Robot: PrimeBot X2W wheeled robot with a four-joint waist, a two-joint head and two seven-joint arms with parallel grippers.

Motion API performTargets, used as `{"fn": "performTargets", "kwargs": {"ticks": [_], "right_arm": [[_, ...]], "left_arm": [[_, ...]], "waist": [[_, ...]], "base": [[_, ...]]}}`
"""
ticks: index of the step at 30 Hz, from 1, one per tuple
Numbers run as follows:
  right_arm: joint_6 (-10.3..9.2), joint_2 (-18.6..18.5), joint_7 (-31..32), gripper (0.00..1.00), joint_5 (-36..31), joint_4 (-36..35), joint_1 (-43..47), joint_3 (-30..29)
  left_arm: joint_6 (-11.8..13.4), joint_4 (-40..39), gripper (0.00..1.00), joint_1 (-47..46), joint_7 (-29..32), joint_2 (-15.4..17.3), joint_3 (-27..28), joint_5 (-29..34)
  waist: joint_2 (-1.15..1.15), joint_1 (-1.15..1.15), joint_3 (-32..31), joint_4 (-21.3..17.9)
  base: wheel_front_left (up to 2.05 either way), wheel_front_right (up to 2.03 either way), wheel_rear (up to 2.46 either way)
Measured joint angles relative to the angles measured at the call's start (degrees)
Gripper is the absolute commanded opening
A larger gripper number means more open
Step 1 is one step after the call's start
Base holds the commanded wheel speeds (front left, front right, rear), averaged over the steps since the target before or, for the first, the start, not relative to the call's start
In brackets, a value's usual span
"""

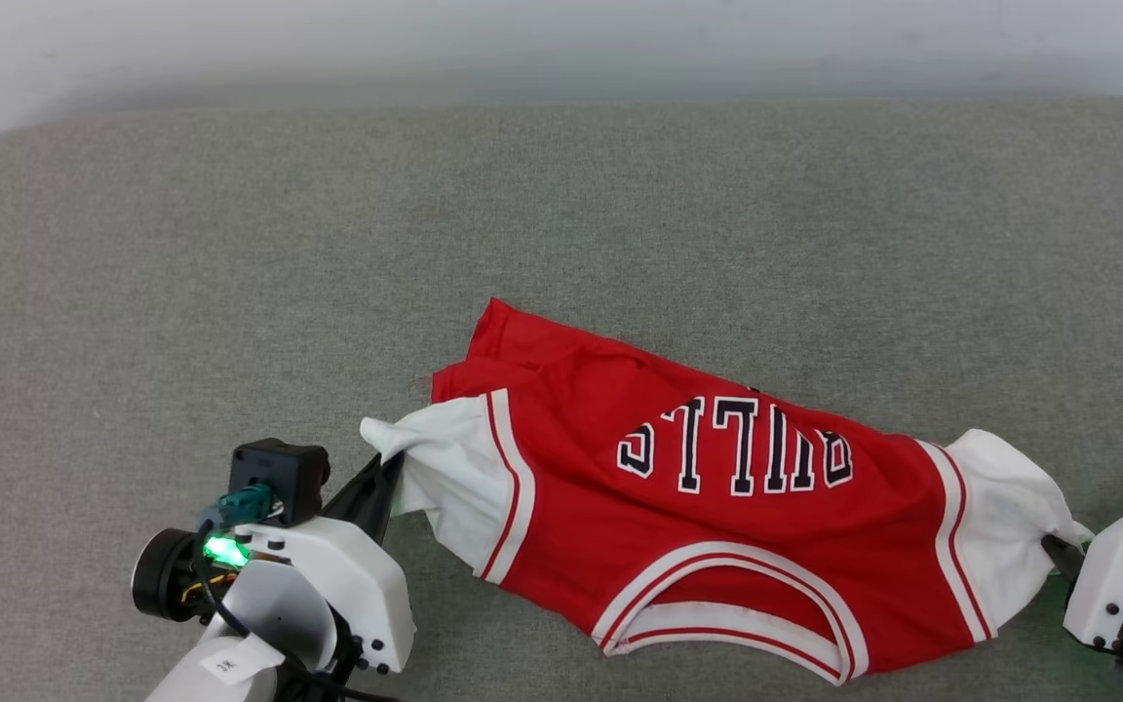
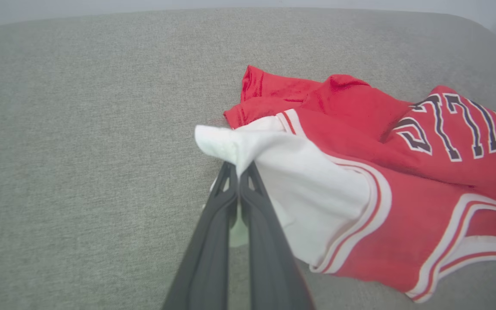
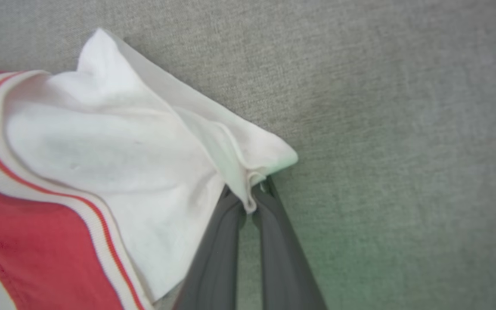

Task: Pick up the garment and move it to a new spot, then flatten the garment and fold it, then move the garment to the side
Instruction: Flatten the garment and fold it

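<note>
Toward the grey surface's [image 1: 561,214] near edge, the jersey [image 1: 717,526] lies long axis left-right, collar facing the robot. The left gripper [image 1: 388,476] is clamped on its left sleeve [image 1: 445,468], the right gripper [image 1: 1057,548] on its right sleeve [image 1: 1010,502]. A pale wall [image 1: 561,44] borders the far edge.

1. Base: grey cloth-covered surface [image 1: 230,244], woven texture, rounded far-left corner.
2. Lying on it: one red jersey [image 1: 581,507], near the front edge, right of centre.
3. Jersey is rumpled and folded over at its far left; collar [image 1: 727,604] toward the near edge, lettering [image 1: 737,444] upside down in the head view.
</note>
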Motion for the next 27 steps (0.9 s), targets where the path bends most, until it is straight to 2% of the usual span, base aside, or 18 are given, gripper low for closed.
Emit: {"fn": "performTargets", "kwargs": {"ticks": [8,15,21,27], "right_arm": [[0.11,0.77,-6.99,0.0,-0.98,-10.84,0.12,1.22],[0.11,2.26,-9.76,0.0,-4.24,-15.72,-7.84,0.57],[0.11,2.04,-11.62,0.0,-6.13,-14.71,-20.47,1.51],[0.11,0.81,-14.49,0.0,-7.44,-10.24,-34.64,2.98]], "left_arm": [[-0.59,-0.63,0.0,-0.31,-4.37,-0.63,4.09,-3.37],[-2.05,0.08,0.0,-10.69,-6.37,-0.54,7.14,-3.1],[-5.06,7.05,0.0,-24.86,-8.57,-2.25,8.08,-2.78],[-7.82,16.92,0.0,-40.36,-11.95,-4.43,9.87,-2.88]], "waist": [[0.0,0.0,-4.55,-2.22],[0.0,0.0,-4.99,-4.18],[0.0,0.0,-2.31,-4.3],[0.0,0.0,1.83,-4.16]], "base": [[0.0,0.0,0.0],[0.0,0.0,0.0],[0.0,0.0,0.0],[0.0,0.0,0.0]]}}
